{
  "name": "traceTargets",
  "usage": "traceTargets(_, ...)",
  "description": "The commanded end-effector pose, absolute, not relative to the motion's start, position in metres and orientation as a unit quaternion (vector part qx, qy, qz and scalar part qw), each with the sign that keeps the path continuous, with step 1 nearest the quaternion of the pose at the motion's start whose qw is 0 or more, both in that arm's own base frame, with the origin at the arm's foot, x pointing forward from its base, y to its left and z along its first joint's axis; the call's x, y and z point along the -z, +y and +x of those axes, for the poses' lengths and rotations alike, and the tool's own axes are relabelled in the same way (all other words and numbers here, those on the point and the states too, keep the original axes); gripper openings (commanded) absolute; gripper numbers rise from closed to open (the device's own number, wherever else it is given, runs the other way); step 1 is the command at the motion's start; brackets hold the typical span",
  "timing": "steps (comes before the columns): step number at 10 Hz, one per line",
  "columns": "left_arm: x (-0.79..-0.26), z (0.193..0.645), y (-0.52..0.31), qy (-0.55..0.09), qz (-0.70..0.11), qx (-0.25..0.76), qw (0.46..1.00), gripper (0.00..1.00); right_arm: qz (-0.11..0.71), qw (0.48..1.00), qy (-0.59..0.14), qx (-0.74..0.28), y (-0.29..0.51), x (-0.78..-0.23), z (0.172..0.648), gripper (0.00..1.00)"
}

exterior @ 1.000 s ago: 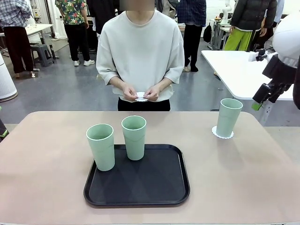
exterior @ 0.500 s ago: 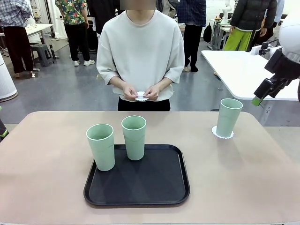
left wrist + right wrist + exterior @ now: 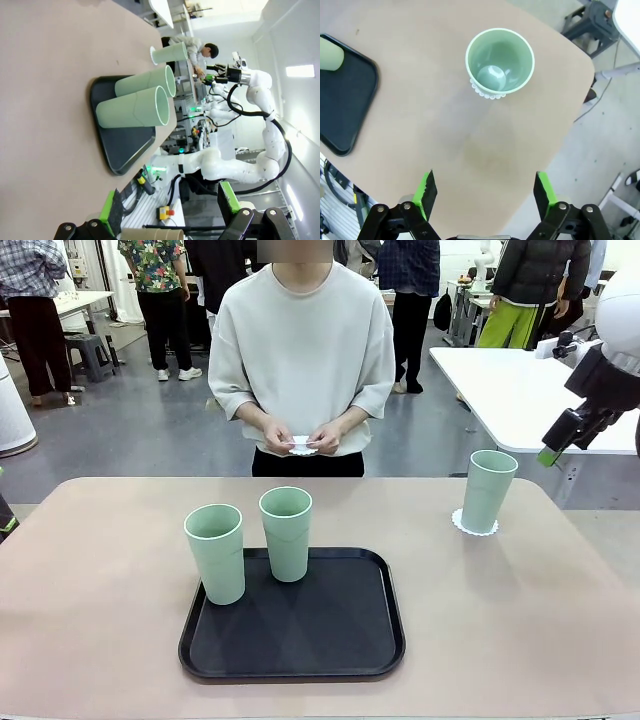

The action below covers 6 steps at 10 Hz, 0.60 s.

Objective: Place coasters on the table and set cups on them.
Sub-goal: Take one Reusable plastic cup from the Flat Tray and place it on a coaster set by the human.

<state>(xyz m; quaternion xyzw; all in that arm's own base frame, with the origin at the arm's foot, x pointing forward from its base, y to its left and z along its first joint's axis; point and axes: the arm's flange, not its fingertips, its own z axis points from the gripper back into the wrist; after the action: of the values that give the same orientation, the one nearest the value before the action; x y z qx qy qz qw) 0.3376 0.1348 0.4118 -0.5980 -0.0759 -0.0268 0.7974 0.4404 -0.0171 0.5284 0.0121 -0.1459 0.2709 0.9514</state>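
**Right claw clear of first cup: one set of three done**

Right gripper: jaws spread wide, nothing between the green pads. It hangs high over the far right corner of the table, looking straight down. Against a second ago it has barely moved. Over the last half second it barely shifts, so the retreat looks finished.

Below it, off to one side: first cup, upright, seated on the first coaster. The scalloped rim peeks out from under the base on one side. No tilt visible. Judgement: clean release, first set complete.

Left gripper: pads well apart, nothing held. It sits high at the table's left side, looking across at the tray.

Further out: left tray cup and right tray cup stand upright on the black tray. They are near each other, not touching. The left one stands close to the tray's left rim. Neither has moved in the last second.

Far side: the person holds one hand and the other hand together at waist level. Between the fingers is the second coaster, beyond the table's far edge and not yet laid down. Same pose as a second ago. I cannot tell whether the hands hold one disc or two.

Meaning for the task: the robot's part is idle for now. Judgement: neither tray cup has a target until the next coaster lies on the table. With the right arm raised clear, nothing blocks the person from reaching in.
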Motion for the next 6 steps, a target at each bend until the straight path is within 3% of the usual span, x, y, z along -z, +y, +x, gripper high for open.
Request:
traceTargets(1,-0.413,0.336,0.135,-0.081,-0.603,0.03,0.793,1.0,0.004,0.948,-0.152,-0.281,-0.017,-0.523,0.438,1.0)
traceTargets(2,-0.413,0.336,0.135,-0.081,-0.603,0.03,0.793,1.0,0.012,0.951,-0.146,-0.271,-0.017,-0.528,0.44,1.0)
traceTargets(4,-0.413,0.336,0.135,-0.081,-0.603,0.03,0.793,1.0,0.2,0.959,-0.105,-0.174,-0.039,-0.528,0.43,1.0)
traceTargets(5,-0.413,0.336,0.135,-0.081,-0.603,0.03,0.793,1.0,0.222,0.962,-0.043,-0.156,-0.052,-0.518,0.427,1.0)
traceTargets(6,-0.413,0.336,0.135,-0.081,-0.603,0.03,0.793,1.0,0.273,0.953,-0.029,-0.131,-0.065,-0.513,0.419,1.0)
